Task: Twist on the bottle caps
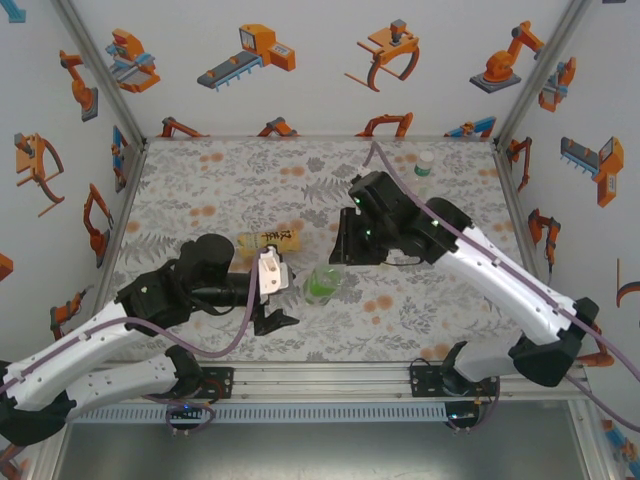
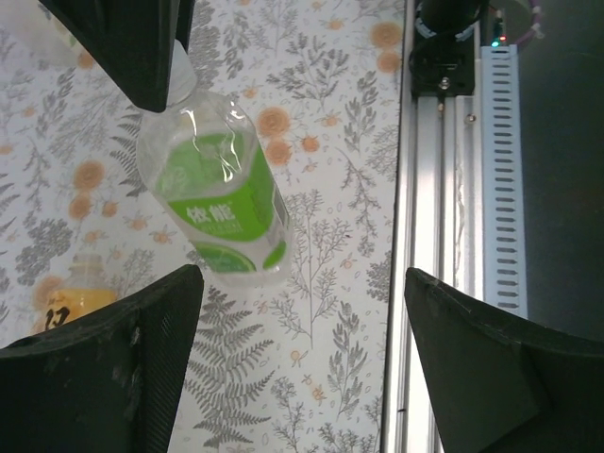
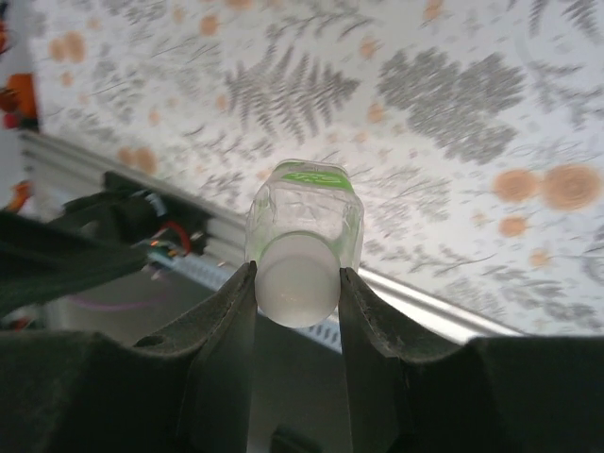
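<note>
Grey-and-orange table (image 1: 200, 180): leaf-printed and carrying everything but the clear bottle.
Clear bottle (image 1: 322, 285): green-banded, near the table's front middle, between my two pincers. It is the one being held up by its cap.
Right pincer (image 3: 297, 274): clenched on the pale cap (image 3: 297, 288), one finger on each side at the bottle's top.
Left pincer (image 2: 302, 278): released with jaws wide, just beside the clear bottle and touching nothing.
Bracing: the body needs holding. I would close my left pincer around the green band before my right one twists, or the bottle will likely turn with the cap.
Alignment: keep the cap's axis in line with the neck so the threads do not cross, and press down only lightly.
Grip: the thin plastic will likely dent, so squeeze just enough to stop slipping.
Amber bottle (image 1: 270, 240): lying on its side just behind my left pincer, apart from the clear one. Its mouth is too small to read, so I cannot tell whether it is capped.
Far bottle (image 1: 425, 163): tiny at the back edge with a greenish top. I cannot tell whether that is a cap.
Base of the clear bottle: it is lifted off the table.
Threads: covered by my right fingers (image 3: 226, 321), so how far the cap is seated is hidden.
</note>
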You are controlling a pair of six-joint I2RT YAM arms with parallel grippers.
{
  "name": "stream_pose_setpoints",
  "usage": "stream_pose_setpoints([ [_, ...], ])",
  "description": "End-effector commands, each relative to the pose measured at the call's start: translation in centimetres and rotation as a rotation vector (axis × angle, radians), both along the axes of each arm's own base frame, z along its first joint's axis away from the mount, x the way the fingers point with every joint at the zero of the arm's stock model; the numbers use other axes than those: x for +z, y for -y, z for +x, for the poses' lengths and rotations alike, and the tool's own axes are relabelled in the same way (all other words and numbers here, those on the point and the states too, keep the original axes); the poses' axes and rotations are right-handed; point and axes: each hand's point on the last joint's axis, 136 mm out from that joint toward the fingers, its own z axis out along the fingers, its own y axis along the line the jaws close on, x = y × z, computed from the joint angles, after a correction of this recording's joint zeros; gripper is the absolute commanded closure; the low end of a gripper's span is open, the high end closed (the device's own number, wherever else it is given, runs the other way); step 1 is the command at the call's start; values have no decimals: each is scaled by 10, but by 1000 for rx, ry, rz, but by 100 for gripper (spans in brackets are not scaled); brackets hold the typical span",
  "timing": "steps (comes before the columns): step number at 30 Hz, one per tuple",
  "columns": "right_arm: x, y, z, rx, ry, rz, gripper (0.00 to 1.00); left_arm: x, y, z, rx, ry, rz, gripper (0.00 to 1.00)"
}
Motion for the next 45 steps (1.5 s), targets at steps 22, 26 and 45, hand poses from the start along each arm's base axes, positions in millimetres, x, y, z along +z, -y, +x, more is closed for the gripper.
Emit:
stream_pose_setpoints([
  [22,-28,60,240,-41,209,-348,100,-17,-18,35,322,-146,9,23],
  [26,-42,66,271,-67,191,-332,100,-17,-22,35,332,-146,-3,23],
  [45,-89,71,298,-70,128,-340,100,-21,-28,33,339,-148,6,23],
])
